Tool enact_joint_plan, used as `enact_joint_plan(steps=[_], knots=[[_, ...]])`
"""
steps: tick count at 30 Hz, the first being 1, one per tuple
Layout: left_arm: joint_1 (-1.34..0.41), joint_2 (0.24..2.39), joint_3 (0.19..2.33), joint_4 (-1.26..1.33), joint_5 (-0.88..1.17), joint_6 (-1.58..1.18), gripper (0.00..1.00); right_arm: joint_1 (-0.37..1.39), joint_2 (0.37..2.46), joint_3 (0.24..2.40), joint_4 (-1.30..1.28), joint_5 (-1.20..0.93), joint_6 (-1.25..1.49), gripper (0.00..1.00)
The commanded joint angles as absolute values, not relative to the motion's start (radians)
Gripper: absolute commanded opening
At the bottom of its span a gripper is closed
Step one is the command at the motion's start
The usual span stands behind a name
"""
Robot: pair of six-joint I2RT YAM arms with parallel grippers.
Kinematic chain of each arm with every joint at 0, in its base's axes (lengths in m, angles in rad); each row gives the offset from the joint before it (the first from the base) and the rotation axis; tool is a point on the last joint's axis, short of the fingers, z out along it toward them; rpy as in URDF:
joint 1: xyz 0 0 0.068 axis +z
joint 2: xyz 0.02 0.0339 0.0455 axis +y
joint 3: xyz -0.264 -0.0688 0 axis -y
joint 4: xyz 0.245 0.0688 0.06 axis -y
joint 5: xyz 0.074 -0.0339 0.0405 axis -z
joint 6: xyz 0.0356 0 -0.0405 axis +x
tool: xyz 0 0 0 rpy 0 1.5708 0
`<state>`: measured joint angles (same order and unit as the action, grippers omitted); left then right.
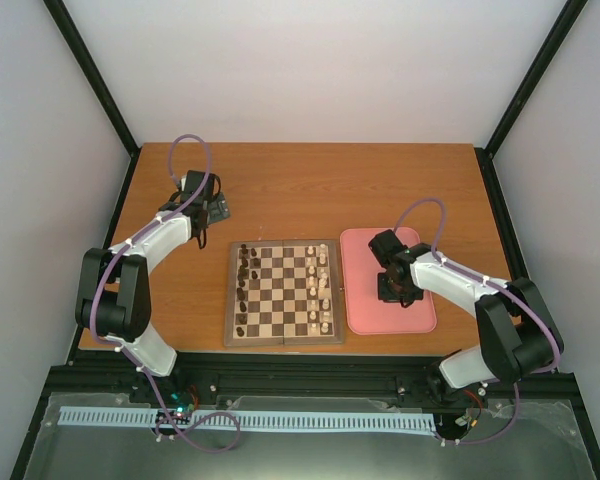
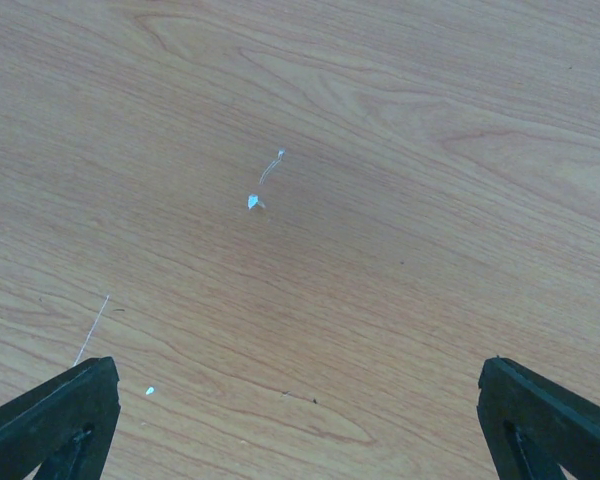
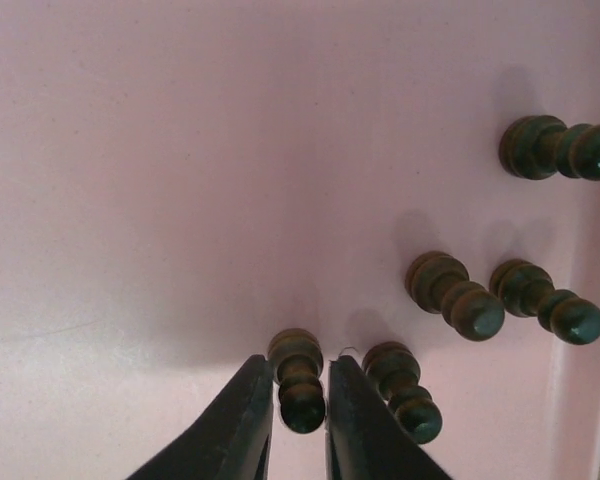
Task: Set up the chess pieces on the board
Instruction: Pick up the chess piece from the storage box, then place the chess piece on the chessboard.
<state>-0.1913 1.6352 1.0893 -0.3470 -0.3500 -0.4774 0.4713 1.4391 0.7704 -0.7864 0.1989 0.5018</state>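
Right wrist view: the right gripper [image 3: 300, 366] pinches 1 dark pawn [image 3: 300, 385] between its fingers, over the pink tray [image 3: 130, 200] by the desk's right edge.
Task's thing: 5 dark pieces show on the tray, counting the pinched one. The other dark pieces [image 1: 244, 285] stand on the left side of the board [image 1: 283, 338], at the middle of the near edge.
Risk, neighbour: a second pawn [image 3: 402, 390] sits just beside the right-hand finger, so a skewed lift can knock it over.
Risk, grip: the fingers seem to hold a rounded, narrow body, and the pawn may twist or slip out.
Risk, placing: the dark ranks look crowded, so a low approach can topple pieces.
In the way: cream pieces [image 1: 320, 290] stand between the tray and the dark side, so the carry likely needs height.
Left gripper [image 2: 298, 400]: spread wide, holding nothing, over bare desk [image 2: 400, 150] toward the far left corner.
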Motion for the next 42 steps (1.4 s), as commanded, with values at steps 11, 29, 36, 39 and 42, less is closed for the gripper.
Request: enact_joint_plan(steps=[11, 29, 36, 39, 42], knots=[[-0.196, 1.64, 1.127, -0.358, -0.365, -0.471, 1.0, 0.464, 1.387, 0.826, -0.801, 0.199, 0.493, 0.03], [-0.196, 1.638, 1.127, -0.359, -0.363, -0.473, 1.0, 0.965, 1.781, 1.535, -0.824, 0.135, 0.447, 0.03], [-0.196, 1.64, 1.126, -0.359, -0.358, -0.472, 1.0, 1.031, 1.974, 1.675, -0.812, 0.039, 0.418, 0.03], [-0.196, 1.641, 1.127, -0.359, -0.357, -0.472, 1.0, 1.038, 2.023, 1.697, -0.803, 0.007, 0.415, 0.03], [-0.196, 1.64, 1.127, -0.358, -0.356, -0.471, 1.0, 1.042, 2.053, 1.71, -0.795, -0.011, 0.412, 0.03]])
